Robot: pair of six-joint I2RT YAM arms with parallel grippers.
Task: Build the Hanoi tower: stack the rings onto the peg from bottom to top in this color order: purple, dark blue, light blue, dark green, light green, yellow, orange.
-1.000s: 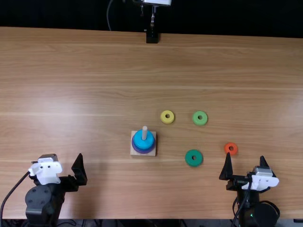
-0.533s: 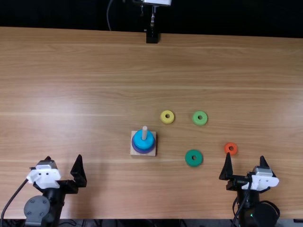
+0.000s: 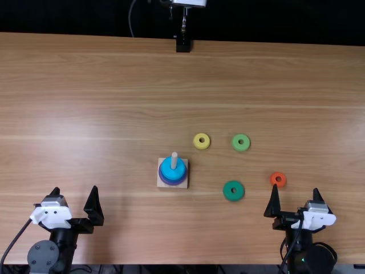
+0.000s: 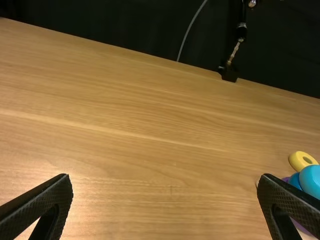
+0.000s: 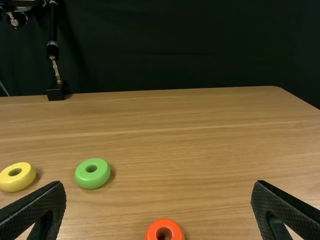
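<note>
Peg (image 3: 174, 159) upright on its pale square base (image 3: 161, 184), taken as landmark; it stands on the light brown tabletop (image 3: 102, 85).

On the peg: purple ring (image 3: 173, 184) lowest, a dark blue ring (image 4: 295, 180) above it, light blue ring (image 3: 173, 169) on top. Peg tip bare above that.

Loose rings, all flat on the wood, apart from one another:
- Yellow ring (image 3: 202, 141): beyond the peg and a little right, nearest of the loose ones.
- Light green ring (image 3: 241, 142): beyond the peg and farther right than the yellow.
- Dark green ring (image 3: 234, 190): right of the peg, slightly toward the near edge.
- Orange ring (image 3: 278, 179): well to the right of the peg, a bit toward the near edge.

Left gripper (image 3: 75, 189): left of the peg and toward the near edge, well apart from it. Fingers (image 4: 36, 206) spread wide, nothing between them.

Right gripper (image 3: 295, 188): well right of the peg and toward the near edge, close by the orange ring. Its fingers (image 5: 34, 210) also spread wide, gripping nothing.

Black mount (image 3: 183, 45) beyond the peg, at the far edge.
</note>
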